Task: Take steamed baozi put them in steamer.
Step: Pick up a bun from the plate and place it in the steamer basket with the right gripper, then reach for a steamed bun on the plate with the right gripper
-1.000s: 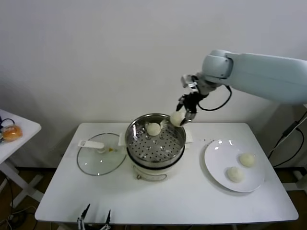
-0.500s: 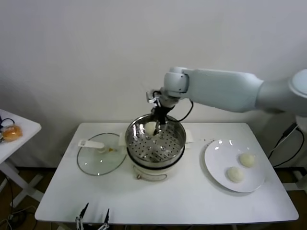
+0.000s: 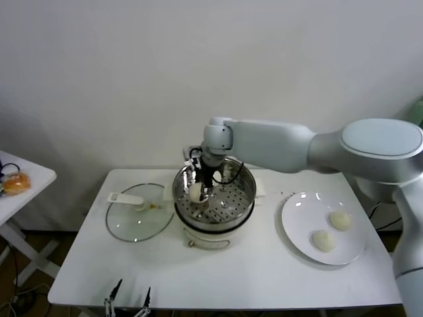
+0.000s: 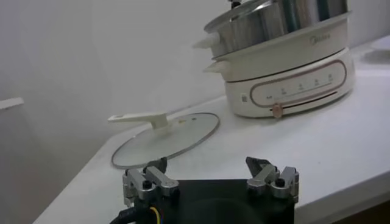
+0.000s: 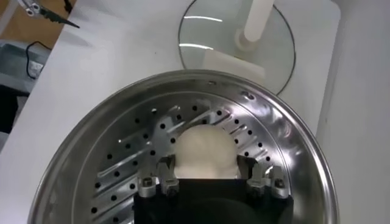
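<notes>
Right pincer: reached down inside the steamer, over the left part of the perforated tray, fingers closed around one bun. Half a second before, it stood higher at the back rim; a second before, it hung outside the pot to the right, bun in grip.

Held bun: cream-white, low against the tray in the right wrist view; whether it touched the tray could not be told.

Second bun: seen at the back of the tray a second before; now hidden behind the right arm, position not made out.

Steamer: steel pot on a white base, at the middle of the tabletop.

Glass lid: flat on the tabletop, just left of the steamer, unchanged.

White plate: right of the steamer, carrying two more buns, unchanged.

Left pincer: parked low at the near edge of the tabletop, fingers apart, holding nothing; only its tips showed in the head view.

Side table: at far left, cut off by the frame, bearing an orange item.
</notes>
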Controlling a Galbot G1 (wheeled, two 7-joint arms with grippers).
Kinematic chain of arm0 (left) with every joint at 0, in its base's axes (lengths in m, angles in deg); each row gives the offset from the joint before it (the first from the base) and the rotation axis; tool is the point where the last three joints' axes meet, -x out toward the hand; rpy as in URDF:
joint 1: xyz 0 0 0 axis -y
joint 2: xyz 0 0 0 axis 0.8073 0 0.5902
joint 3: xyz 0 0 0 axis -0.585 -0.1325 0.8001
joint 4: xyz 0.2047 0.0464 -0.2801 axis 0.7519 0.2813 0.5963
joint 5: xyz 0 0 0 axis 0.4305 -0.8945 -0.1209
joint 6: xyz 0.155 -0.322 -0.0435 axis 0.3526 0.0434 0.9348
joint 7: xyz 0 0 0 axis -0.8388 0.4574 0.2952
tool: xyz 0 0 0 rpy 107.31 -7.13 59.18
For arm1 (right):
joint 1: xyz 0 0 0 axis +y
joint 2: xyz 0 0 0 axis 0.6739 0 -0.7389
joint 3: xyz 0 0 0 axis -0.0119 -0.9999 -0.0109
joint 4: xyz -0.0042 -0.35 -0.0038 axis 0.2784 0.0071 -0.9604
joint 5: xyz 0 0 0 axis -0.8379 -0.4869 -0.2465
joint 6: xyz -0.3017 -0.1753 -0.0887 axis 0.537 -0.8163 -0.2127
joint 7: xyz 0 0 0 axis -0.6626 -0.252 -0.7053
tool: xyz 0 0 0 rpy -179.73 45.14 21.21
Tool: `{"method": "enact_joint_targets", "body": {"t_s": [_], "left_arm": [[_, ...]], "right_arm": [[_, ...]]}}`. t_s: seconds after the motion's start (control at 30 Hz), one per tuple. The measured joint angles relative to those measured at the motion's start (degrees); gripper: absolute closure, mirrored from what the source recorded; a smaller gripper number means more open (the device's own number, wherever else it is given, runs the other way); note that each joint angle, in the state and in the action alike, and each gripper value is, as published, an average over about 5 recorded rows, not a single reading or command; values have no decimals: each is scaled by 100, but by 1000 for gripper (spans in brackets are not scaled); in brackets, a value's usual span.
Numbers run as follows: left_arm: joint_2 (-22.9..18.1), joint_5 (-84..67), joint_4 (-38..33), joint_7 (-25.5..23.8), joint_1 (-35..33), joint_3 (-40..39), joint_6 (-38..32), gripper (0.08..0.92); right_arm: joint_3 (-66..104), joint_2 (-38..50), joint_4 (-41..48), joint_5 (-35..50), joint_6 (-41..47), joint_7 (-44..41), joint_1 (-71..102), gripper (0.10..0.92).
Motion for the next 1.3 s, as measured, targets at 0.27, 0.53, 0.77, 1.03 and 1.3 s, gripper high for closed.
{"method": "enact_joint_targets", "body": {"t_s": [0.27,0.53,0.77,1.03,1.3], "left_arm": [[0,8,-3,6,-12,5,-20,177],[0,24,-20,14,-33,11,-39,177],[0,30,-60,16,-64,36,-38,177],[0,23,-102,5,-41,0,-4,177],[0,2,-150,-3,-38,-20,11,177]], "right_arm": [[49,-136,189,-133,-22,-20,126,252],[129,-64,139,-134,-76,-55,78,203],[-18,386,-191,30,-315,-368,-454,203],[-600,1496,-688,47,-788,-931,-1300,203],[-1092,2753,-1241,-351,-1166,-1172,-1560,203]]}}
